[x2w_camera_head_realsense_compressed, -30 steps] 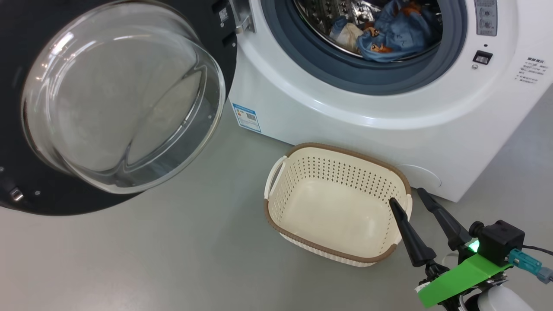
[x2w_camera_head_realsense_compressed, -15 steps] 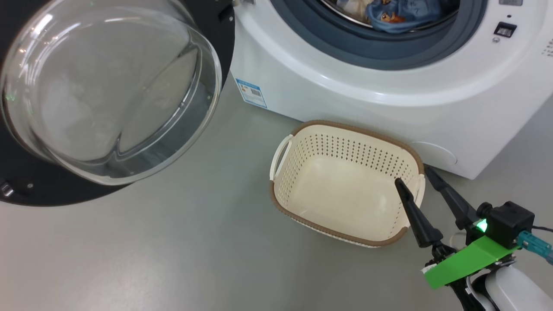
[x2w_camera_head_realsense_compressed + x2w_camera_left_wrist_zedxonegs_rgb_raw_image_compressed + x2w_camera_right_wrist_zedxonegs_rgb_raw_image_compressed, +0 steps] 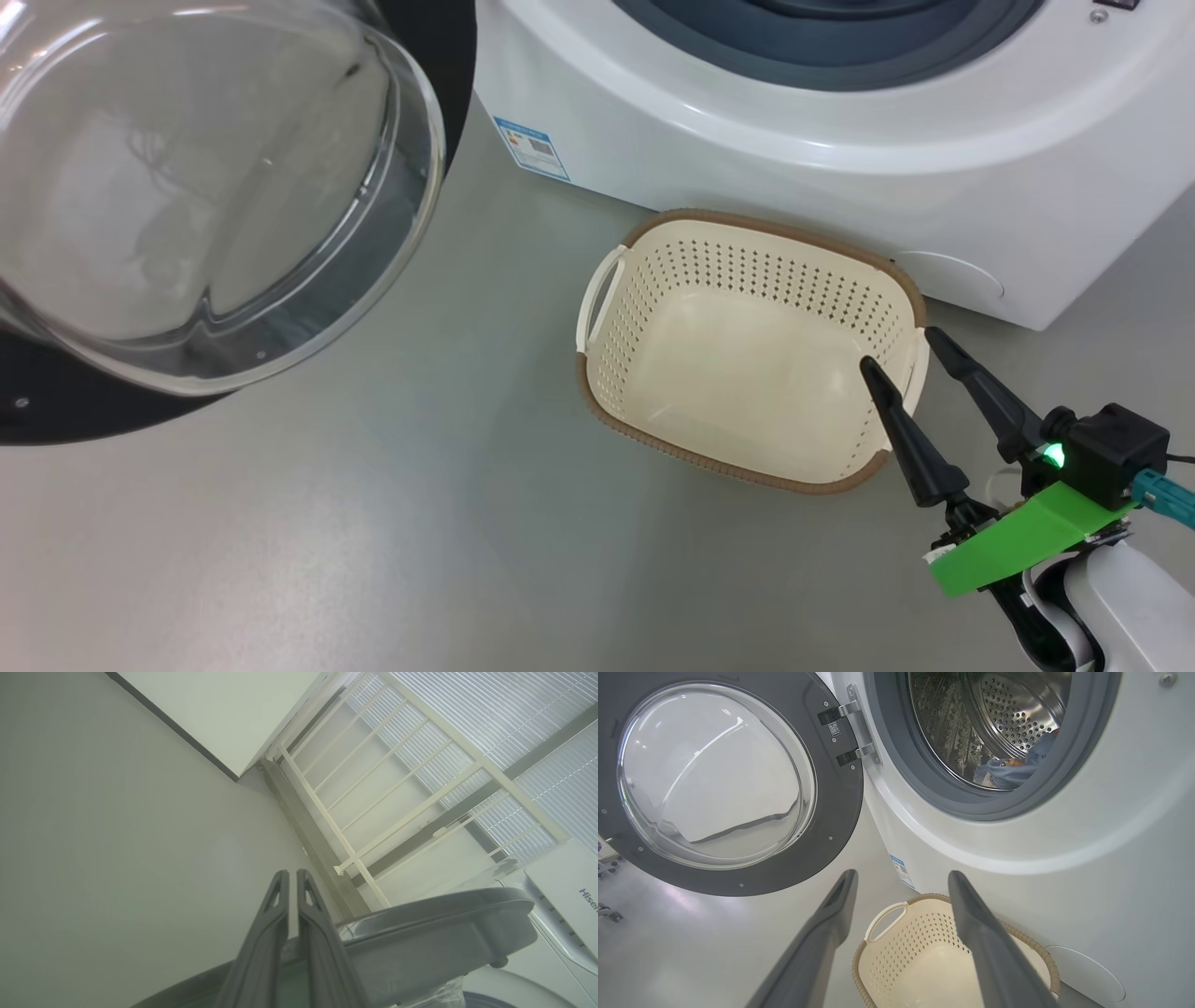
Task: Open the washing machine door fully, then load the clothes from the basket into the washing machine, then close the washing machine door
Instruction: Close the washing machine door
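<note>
Washing machine door (image 3: 714,779): swung wide, clearing opening. Clothes (image 3: 1008,767) in drum (image 3: 1017,718); basket (image 3: 747,280) empty, just beside washing machine (image 3: 840,187). Right gripper (image 3: 896,347) over basket corner, jaws wide, empty. Left gripper (image 3: 292,872) by door edge, jaws nearly together, empty; likely staged for closing push.

The door (image 3: 714,779) stands swung open at the left, hung on two hinges (image 3: 859,728). Beside it, the machine (image 3: 1111,826) shows its grey gasket (image 3: 938,788) and steel drum (image 3: 971,723), with blue clothes (image 3: 1013,767) lying low inside. The right gripper (image 3: 902,873) rises from the bottom edge, fingers spread wide and holding nothing. Between them, lower down, sits the empty basket (image 3: 901,952), close against the machine's front, below a blue label (image 3: 903,879).
</note>
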{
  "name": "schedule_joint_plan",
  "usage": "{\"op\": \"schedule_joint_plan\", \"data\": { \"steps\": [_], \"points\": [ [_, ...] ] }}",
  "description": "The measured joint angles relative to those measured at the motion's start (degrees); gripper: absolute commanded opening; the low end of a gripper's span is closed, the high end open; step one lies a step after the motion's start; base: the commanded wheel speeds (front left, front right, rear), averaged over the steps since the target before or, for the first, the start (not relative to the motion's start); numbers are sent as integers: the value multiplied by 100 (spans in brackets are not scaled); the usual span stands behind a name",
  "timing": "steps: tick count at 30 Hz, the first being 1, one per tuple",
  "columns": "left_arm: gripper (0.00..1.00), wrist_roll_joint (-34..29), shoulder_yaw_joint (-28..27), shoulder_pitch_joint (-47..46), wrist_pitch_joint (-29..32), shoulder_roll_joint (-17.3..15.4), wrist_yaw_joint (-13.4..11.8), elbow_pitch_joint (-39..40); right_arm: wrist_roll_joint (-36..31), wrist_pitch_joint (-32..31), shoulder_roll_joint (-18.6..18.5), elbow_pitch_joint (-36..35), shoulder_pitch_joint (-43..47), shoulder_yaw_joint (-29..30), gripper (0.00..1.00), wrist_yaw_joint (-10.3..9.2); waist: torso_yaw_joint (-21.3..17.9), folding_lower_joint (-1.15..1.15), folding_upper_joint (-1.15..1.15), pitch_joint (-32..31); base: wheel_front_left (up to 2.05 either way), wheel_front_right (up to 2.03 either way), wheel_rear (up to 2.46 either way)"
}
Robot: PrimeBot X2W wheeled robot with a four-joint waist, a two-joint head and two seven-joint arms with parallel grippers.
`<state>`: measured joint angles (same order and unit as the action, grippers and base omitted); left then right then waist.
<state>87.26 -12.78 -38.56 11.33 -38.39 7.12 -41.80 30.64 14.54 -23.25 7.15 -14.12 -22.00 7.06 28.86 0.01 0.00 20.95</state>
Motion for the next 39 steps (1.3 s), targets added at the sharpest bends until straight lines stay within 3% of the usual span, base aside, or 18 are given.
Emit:
{"op": "schedule_joint_plan", "data": {
  "steps": [15, 39],
  "points": [
    [0, 101, 280, -238, 872, -214, -2, -345, -1, -1, -42, -9, -84, -33, 100, 0, -55, 0, 0, 243, 0, 0, 0],
    [0, 573, 499, -212, 2789, -410, -2, -293, -1, 0, 41, 26, -118, -107, 100, 0, -23, -1, 0, -163, 0, 0, 0]
  ]
}}
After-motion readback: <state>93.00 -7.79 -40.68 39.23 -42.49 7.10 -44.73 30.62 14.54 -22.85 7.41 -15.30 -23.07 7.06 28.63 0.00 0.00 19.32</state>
